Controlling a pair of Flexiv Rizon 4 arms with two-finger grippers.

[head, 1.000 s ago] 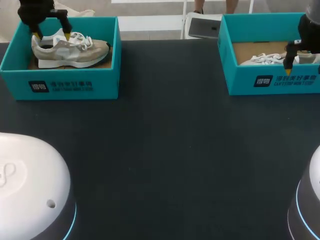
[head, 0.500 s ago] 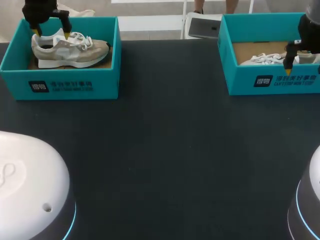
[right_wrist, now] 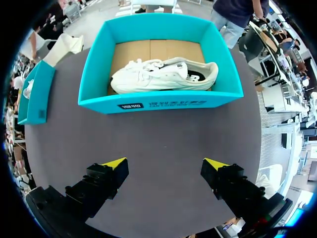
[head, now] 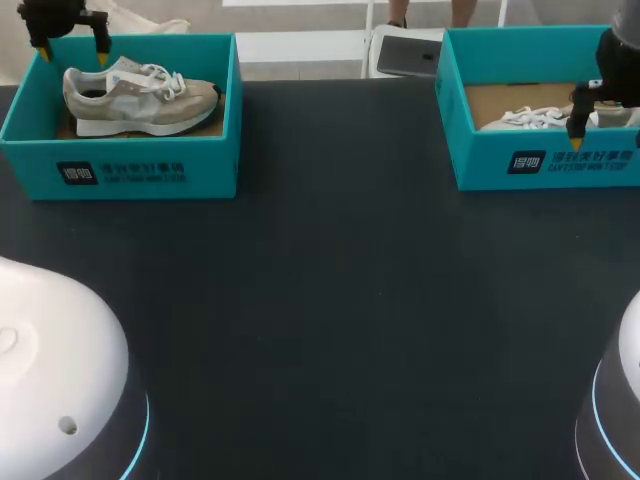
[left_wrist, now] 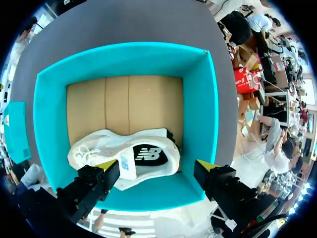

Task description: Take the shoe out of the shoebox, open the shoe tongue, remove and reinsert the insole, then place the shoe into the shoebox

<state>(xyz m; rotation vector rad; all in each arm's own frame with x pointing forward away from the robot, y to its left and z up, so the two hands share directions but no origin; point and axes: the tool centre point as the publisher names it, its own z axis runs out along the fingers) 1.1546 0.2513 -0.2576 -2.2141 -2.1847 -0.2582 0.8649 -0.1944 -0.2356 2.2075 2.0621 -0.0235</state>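
The shoe lies inside the left shoebox, with black print on its front wall, the left jaws wide open and empty above its heel, the right jaws open and empty near the other shoebox.

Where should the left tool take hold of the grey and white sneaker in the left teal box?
Likely the heel collar, from straight above: the grey and white sneaker stands upright with its opening upward, and the teal cardboard box walls close off its sides.
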